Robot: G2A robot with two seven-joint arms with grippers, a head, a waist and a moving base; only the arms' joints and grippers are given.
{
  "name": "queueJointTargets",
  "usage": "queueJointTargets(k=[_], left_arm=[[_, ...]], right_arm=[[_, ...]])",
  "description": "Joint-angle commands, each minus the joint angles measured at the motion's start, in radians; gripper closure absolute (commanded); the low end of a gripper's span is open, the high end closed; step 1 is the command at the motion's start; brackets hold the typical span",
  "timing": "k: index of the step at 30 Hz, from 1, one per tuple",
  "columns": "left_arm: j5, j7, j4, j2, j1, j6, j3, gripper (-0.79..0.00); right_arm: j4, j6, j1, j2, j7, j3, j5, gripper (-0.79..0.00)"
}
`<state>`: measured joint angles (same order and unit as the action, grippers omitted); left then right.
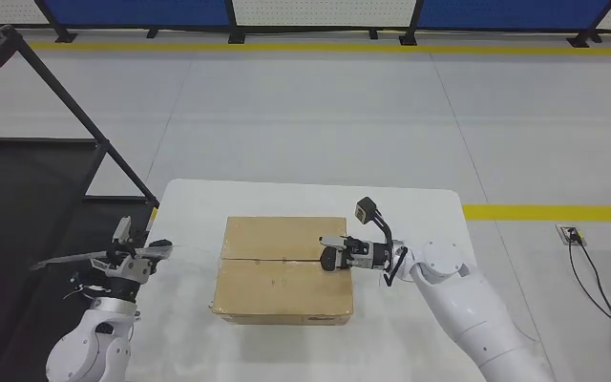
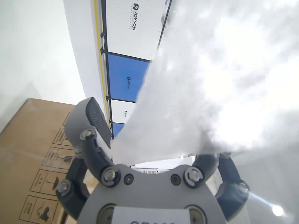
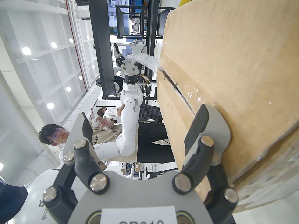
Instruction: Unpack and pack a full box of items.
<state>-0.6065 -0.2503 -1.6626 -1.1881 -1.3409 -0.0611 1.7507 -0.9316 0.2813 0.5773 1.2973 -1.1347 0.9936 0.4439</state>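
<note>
Left tool [image 2: 158, 129], wide, tape [image 2: 210, 71] clinging, held at the counter [image 1: 191, 205] edge: I judge to draw it clear. Right tool [image 3: 142, 115], wide, one finger [image 3: 198, 127] bracing the closed box [image 1: 284, 277] mid-counter.

The left arm [image 1: 91, 339] is held bent, low at the robot's left side. The left gripper [image 1: 151, 252] is pointed forward, and its jaws are spread wide. The right arm [image 1: 468, 306] is extended inward from the right shoulder, with the forearm nearly level. The right gripper [image 1: 329, 256] is pointed toward the left arm, and its ribbed fingers [image 3: 198, 127] are set well apart.
</note>
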Motion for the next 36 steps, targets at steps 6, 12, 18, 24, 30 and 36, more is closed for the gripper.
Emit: queueJointTargets(k=[6, 12, 18, 24, 30, 36], left_arm=[[0.054, 0.034, -0.119, -0.001, -0.057, -0.016, 0.014, -0.785], [0.098, 0.053, -0.201, -0.002, -0.085, -0.023, 0.020, -0.785], [0.148, 0.052, -0.269, -0.002, -0.095, -0.031, 0.015, -0.785], [0.223, 0.028, -0.325, -0.001, -0.095, -0.030, -0.009, -0.785], [0.365, -0.023, -0.359, 0.004, -0.084, -0.011, -0.054, -0.785], [0.484, -0.044, -0.379, 0.006, -0.070, 0.005, -0.107, -0.785]], right_arm=[[0.008, 0.007, -0.001, 0.001, -0.008, 0.003, 0.003, -0.785], [0.016, 0.014, -0.003, 0.002, -0.015, 0.005, 0.006, -0.785], [0.023, 0.022, -0.005, 0.004, -0.020, 0.006, 0.009, -0.785], [0.027, 0.033, -0.004, 0.004, -0.021, 0.010, 0.012, -0.785], [0.023, 0.054, 0.006, 0.004, -0.014, 0.019, 0.025, -0.785], [-0.002, 0.083, 0.028, -0.002, -0.031, 0.038, 0.039, -0.785]])
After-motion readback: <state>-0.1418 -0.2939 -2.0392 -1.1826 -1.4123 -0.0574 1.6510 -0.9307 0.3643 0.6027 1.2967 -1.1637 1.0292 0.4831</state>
